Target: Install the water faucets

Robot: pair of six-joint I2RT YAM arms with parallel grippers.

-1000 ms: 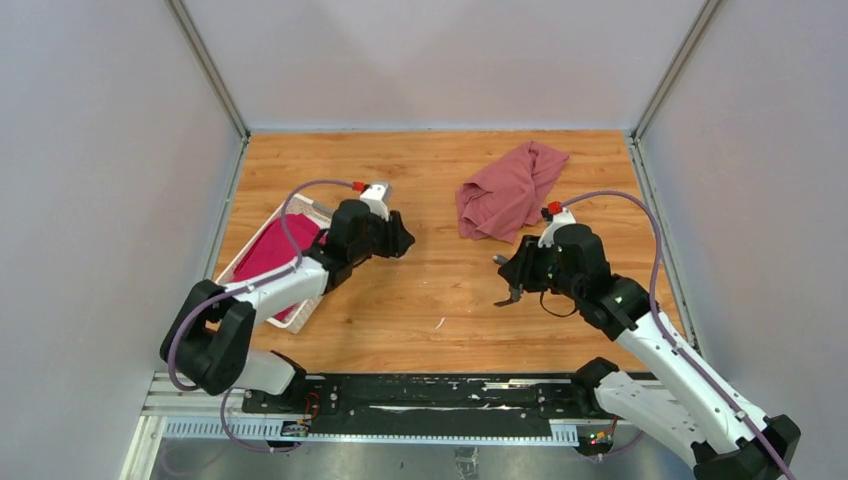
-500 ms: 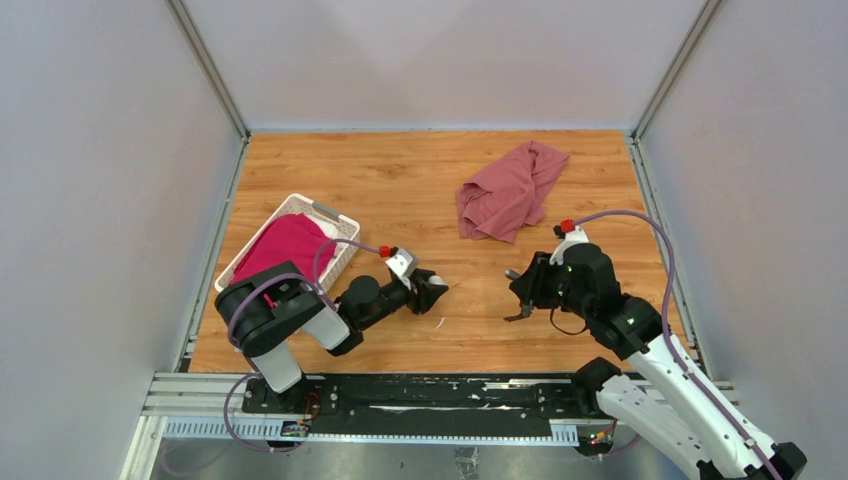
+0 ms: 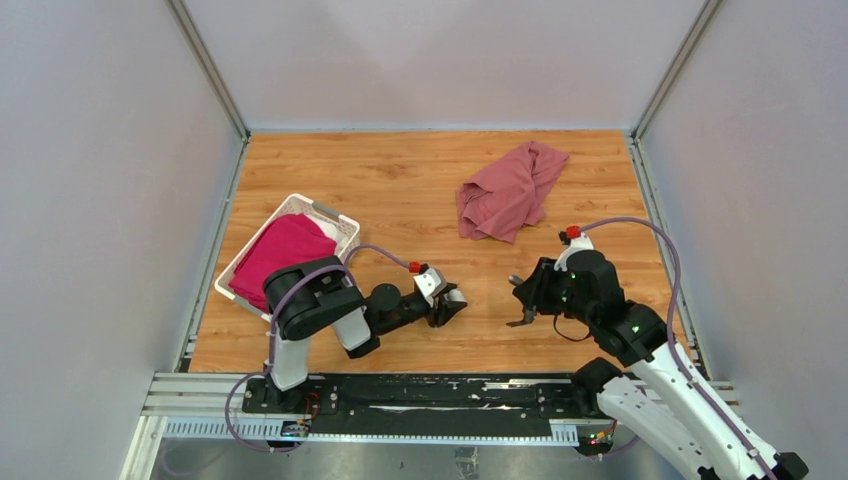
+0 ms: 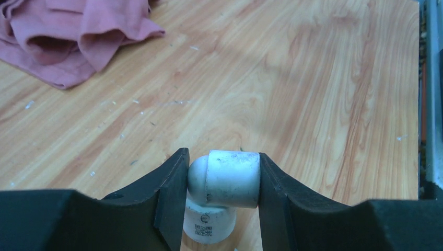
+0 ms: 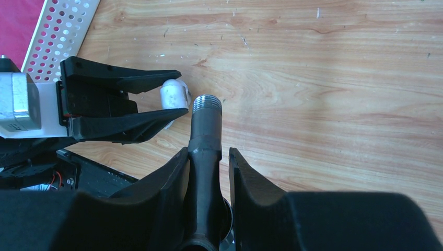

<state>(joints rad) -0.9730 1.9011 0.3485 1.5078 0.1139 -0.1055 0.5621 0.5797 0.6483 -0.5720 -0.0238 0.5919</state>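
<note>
My left gripper clamps the white fitting; my right gripper clamps the tap. I align both coaxially before advancing, to avoid cross-threading.

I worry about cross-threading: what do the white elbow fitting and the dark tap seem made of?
The white elbow fitting looks like plastic: matte, opaque, with a printed label. The dark tap is likely metal: dark grey satin body, bare silvery threaded end.

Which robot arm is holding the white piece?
The left gripper: its jaws pinch the stubby white fitting. The right gripper holds the dark grey threaded tap instead.
</note>
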